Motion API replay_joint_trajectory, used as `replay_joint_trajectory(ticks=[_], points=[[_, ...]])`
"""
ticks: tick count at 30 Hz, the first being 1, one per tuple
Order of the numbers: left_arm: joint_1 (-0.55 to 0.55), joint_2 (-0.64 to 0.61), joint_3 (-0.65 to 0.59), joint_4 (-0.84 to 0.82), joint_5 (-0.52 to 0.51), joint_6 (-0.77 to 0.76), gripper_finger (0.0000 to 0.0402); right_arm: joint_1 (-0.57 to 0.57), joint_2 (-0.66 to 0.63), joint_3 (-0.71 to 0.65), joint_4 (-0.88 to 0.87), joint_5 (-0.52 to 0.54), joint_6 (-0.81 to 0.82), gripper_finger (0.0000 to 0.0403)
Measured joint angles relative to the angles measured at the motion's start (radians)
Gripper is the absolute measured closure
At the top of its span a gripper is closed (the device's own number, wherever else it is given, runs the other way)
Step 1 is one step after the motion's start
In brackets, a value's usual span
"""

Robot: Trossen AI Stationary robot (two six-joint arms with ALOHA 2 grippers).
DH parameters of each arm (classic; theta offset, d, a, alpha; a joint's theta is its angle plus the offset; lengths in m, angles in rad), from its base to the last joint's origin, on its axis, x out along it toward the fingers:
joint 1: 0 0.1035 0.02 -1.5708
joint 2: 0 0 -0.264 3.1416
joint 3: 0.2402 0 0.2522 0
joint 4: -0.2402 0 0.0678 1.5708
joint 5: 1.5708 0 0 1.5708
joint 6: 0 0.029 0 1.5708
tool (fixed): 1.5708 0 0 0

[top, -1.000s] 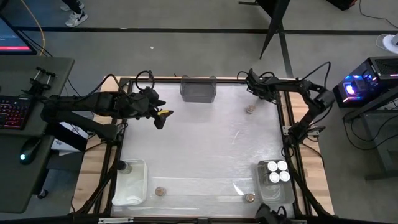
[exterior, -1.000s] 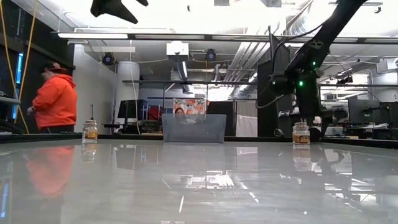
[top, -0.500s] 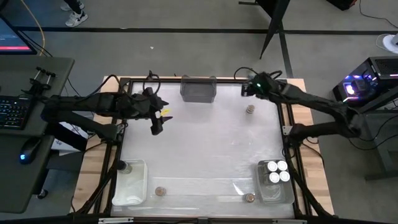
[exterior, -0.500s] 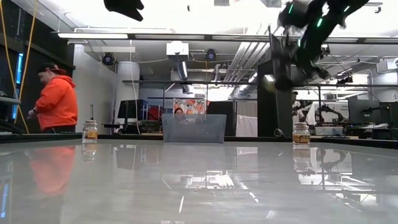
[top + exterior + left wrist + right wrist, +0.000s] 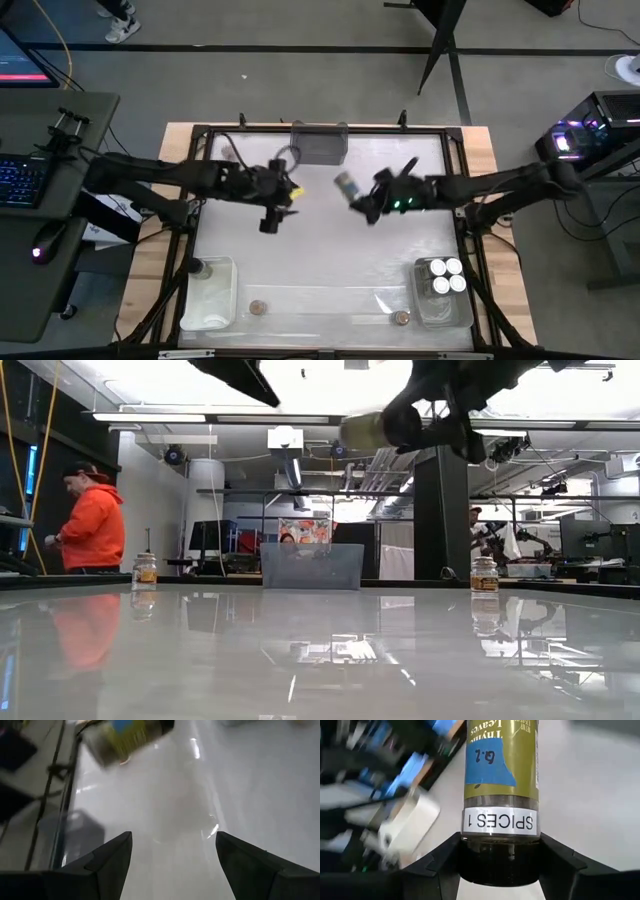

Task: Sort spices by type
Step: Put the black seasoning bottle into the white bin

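Note:
A spice jar (image 5: 501,770) with an olive label, a blue tape patch and a white strip reading "SPICES 1" hangs high over the middle of the table (image 5: 346,184), with my right gripper (image 5: 362,200) shut on it. My left gripper (image 5: 272,216) hovers open just to its left, fingers (image 5: 112,855) spread with nothing between them; the jar (image 5: 125,735) shows ahead of it. Two more jars (image 5: 145,572) (image 5: 484,575) stand on their bases near the far edge. Two cork-topped jars (image 5: 258,307) (image 5: 401,317) stand by the near edge. My right gripper pinches the jar's dark lid end (image 5: 470,862) between its two fingers, one on each side. The fingers come from the table's right, slanting slightly down. The jar sticks out ahead of them, lying about level (image 5: 365,430), lifted clear of the table.
A grey bin (image 5: 318,145) stands at the far edge's middle. A clear bin (image 5: 215,300) at the near left holds a dark jar (image 5: 197,267). A clear bin (image 5: 440,305) at the near right holds four white-lidded jars (image 5: 445,275). A person in orange (image 5: 92,525) stands beyond the table.
My right gripper has swung from the far right corner toward the middle of the table, rising and rolling; the jar in it now lies about level. My left gripper has moved toward the table's middle, come down a little and rolled about its own line.

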Motion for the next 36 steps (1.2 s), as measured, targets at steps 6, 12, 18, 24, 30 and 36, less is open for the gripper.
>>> replay_joint_trajectory(ticks=[6, 12, 18, 24, 30, 36], points=[[-0.047, 0.111, 0.0, 0.105, -0.007, 0.229, 0.0126, 0.097, 0.108, 0.0, 0.109, -0.112, -0.025, 0.0204], [-0.072, 0.211, 0.0, 0.199, -0.083, 0.274, 0.0126, 0.148, 0.11, 0.0, 0.121, -0.132, -0.058, 0.0204], [-0.089, 0.269, 0.0, 0.296, -0.127, 0.274, 0.0126, 0.152, 0.11, 0.0, 0.102, -0.14, -0.087, 0.0204], [-0.112, 0.284, 0.0, 0.31, -0.13, 0.325, 0.0126, 0.135, 0.11, 0.0, 0.096, -0.179, -0.115, 0.0204], [-0.106, 0.295, 0.0, 0.398, -0.119, 0.352, 0.0126, 0.13, 0.112, 0.0, 0.098, -0.221, -0.13, 0.0204], [-0.109, 0.307, 0.0, 0.449, -0.027, 0.404, 0.0126, 0.129, 0.114, 0.0, 0.098, -0.224, -0.134, 0.0204]])
